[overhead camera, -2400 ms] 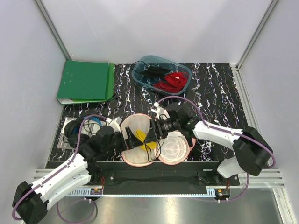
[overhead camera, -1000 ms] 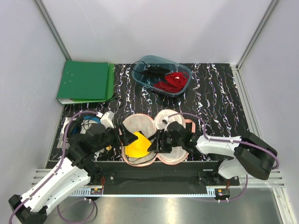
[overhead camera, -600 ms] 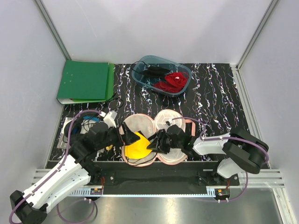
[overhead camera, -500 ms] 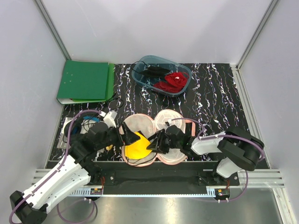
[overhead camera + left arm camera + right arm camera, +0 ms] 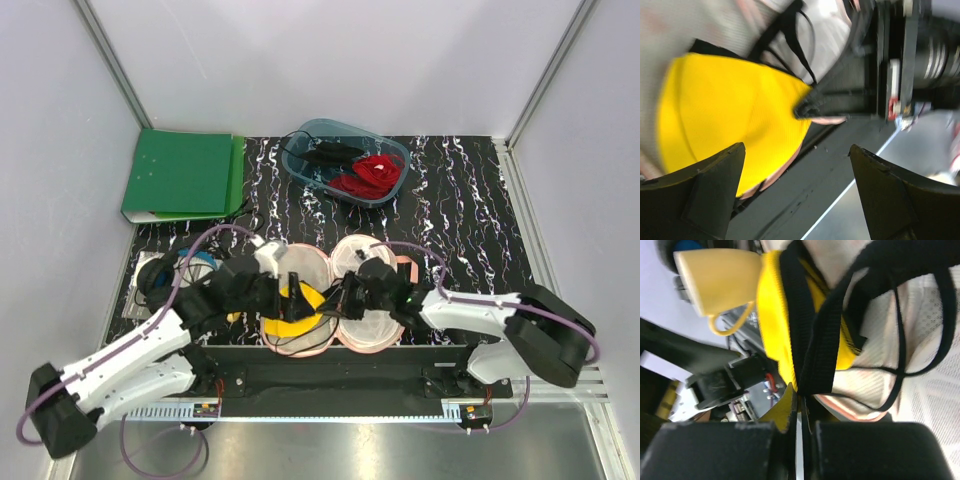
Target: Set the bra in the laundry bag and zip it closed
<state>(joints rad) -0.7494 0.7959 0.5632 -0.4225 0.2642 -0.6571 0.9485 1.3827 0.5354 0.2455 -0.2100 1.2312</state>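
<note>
The laundry bag (image 5: 368,322) lies open near the table's front edge, its two round halves side by side and pale lining up. The yellow bra (image 5: 300,312) sits in the left half. My left gripper (image 5: 288,297) hovers over that half, open. In the left wrist view its dark fingers (image 5: 705,195) stand wide apart below a yellow cup (image 5: 730,115), touching nothing. My right gripper (image 5: 338,303) reaches in from the right. In the right wrist view it (image 5: 800,407) is shut on the bra's black band (image 5: 822,350), beside the yellow edge (image 5: 772,315) and mesh lining (image 5: 920,365).
A blue-grey tub (image 5: 345,160) with a red and a black garment stands at the back centre. A green binder (image 5: 180,175) lies at the back left. A dark gadget with cable (image 5: 160,280) sits at the left. A black rail (image 5: 330,375) runs along the front edge.
My right gripper has closed on the bra's black band. The left arm has risen a little over the bag's left half, and now covers part of the bra.
</note>
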